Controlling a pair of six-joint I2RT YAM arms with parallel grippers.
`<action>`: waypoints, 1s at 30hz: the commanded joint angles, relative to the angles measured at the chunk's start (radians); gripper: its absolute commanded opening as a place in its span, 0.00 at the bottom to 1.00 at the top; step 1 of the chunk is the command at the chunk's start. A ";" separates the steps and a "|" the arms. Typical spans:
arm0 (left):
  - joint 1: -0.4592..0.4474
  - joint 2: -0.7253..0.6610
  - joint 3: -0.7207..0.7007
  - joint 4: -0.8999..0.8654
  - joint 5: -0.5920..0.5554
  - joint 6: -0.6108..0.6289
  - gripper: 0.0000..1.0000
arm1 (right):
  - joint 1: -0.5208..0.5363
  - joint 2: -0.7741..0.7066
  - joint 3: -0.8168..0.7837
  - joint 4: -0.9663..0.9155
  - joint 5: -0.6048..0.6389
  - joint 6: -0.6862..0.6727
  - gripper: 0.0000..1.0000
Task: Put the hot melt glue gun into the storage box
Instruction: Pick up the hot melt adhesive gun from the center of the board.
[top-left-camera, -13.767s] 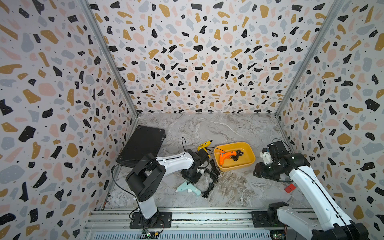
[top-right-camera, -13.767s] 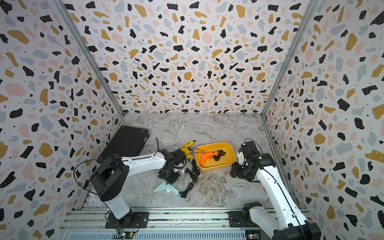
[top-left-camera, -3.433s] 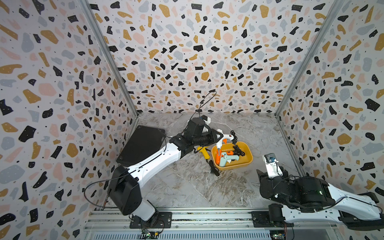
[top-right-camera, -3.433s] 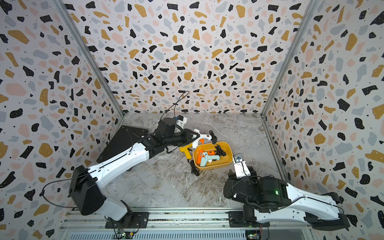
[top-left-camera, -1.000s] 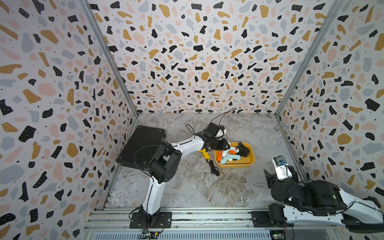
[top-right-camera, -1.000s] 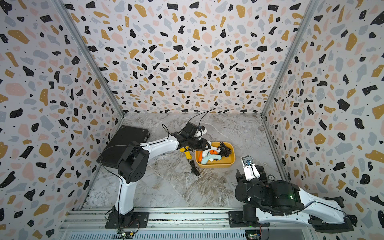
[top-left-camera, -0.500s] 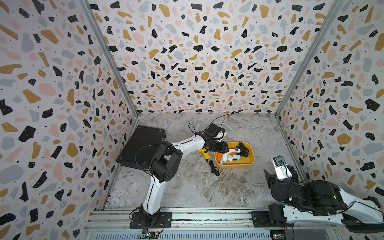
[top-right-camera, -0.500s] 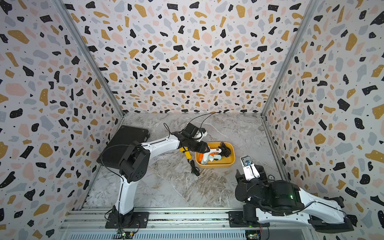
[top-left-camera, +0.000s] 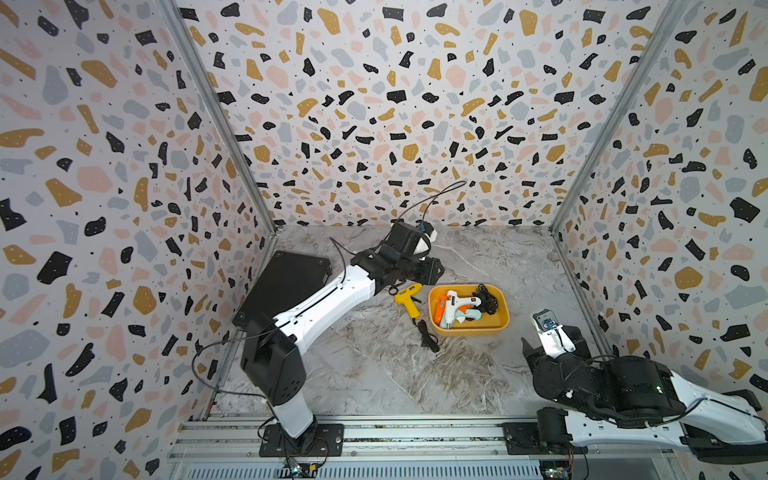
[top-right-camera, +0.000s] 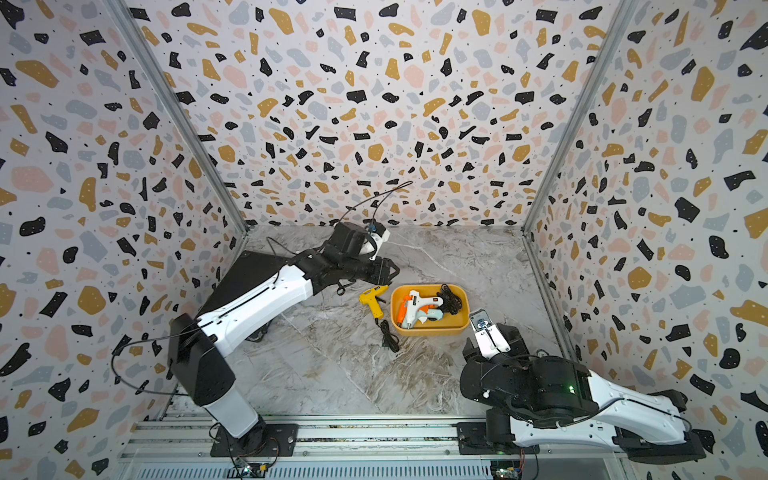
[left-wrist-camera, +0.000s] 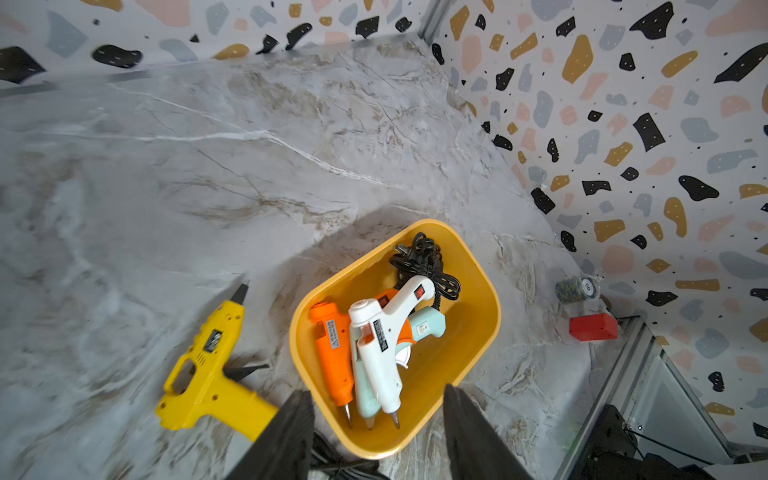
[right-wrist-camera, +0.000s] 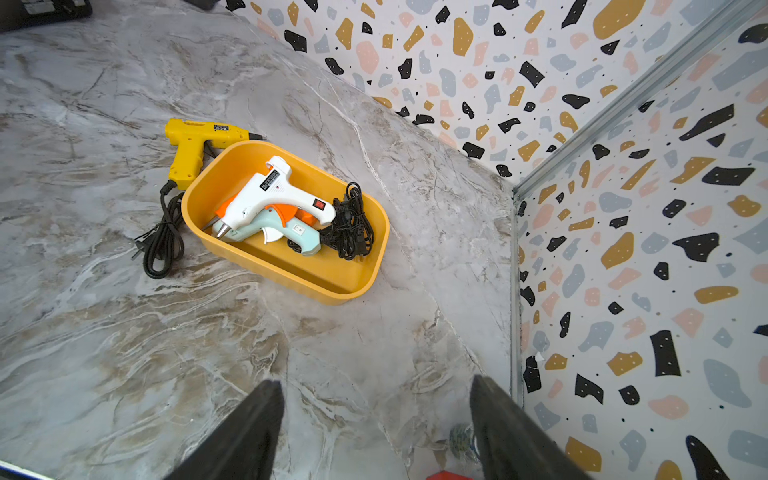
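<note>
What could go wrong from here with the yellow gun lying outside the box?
1. The box already holds three guns and bundled cords, so the yellow gun may end up perched on top or over the rim.
2. Its cord trails on the table and could drag or hang outside.
3. It lies close beside the box, so the open left gripper might nudge the box while grasping.

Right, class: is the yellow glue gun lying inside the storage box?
No, the yellow glue gun lies on the tabletop outside the storage box, beside its wall.
</note>
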 joint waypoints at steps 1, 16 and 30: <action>0.041 -0.072 -0.139 -0.088 -0.114 -0.031 0.52 | -0.004 0.023 -0.016 0.063 -0.038 -0.055 0.76; 0.136 -0.159 -0.437 -0.099 -0.121 -0.391 0.54 | -0.121 0.197 -0.018 0.284 -0.302 -0.229 0.77; 0.018 0.226 -0.094 -0.204 -0.272 -0.503 0.61 | -0.127 0.163 0.003 0.237 -0.319 -0.171 0.77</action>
